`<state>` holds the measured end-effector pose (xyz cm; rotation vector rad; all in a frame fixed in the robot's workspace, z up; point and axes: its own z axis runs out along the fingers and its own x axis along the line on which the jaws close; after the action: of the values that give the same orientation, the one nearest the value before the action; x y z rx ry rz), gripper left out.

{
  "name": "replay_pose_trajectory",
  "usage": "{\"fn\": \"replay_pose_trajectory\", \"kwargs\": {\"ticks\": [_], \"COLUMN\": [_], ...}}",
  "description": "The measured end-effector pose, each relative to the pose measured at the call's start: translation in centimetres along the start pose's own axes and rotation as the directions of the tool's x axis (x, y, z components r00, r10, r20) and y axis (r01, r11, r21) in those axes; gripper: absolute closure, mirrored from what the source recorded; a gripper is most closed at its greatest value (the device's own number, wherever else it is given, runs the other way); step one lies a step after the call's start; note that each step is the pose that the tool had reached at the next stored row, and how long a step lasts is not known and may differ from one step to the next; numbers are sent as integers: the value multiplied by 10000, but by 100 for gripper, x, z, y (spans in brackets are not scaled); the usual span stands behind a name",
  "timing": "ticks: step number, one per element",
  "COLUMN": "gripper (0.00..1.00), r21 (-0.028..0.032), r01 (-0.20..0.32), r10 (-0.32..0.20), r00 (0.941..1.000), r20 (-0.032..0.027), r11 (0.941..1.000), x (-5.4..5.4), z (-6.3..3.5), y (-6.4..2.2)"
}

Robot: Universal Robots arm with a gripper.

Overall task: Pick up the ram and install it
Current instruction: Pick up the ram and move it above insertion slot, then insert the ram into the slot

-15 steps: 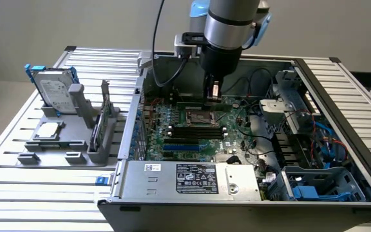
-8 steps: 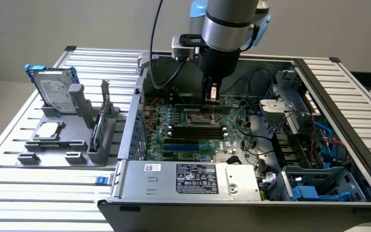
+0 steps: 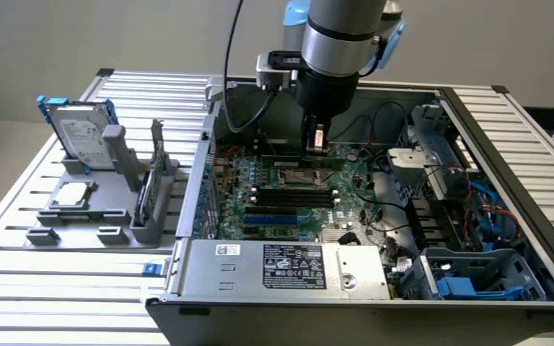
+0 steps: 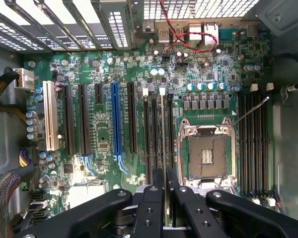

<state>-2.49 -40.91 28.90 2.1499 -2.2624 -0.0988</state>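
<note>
Green ram [image 3: 287,160] sits pinched edge-on between your gripper's [image 4: 165,174] black fingers [image 4: 156,193], the jaws drawn narrow onto it. You have it lined up along the black memory slots [image 4: 147,139], just beside the open CPU socket [image 4: 207,154]. The fingers hide part of its length, so you cannot tell whether it is seated in a slot.

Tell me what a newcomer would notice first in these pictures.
The robot arm reaches down into the open computer case. Its end effector is shut on the ram, a thin green stick at the black slots beside the open processor socket. On the exterior view's left, a grey holder carries an upright hard drive.
</note>
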Motion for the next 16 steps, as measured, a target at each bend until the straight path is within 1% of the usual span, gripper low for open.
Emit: {"fn": "replay_pose_trajectory", "kwargs": {"ticks": [16], "gripper": [85], "r21": [0], "r01": [0], "r10": [0], "r00": [10000], "r20": [0], "r11": [10000], "x": [0], "z": [0], "y": [0]}}
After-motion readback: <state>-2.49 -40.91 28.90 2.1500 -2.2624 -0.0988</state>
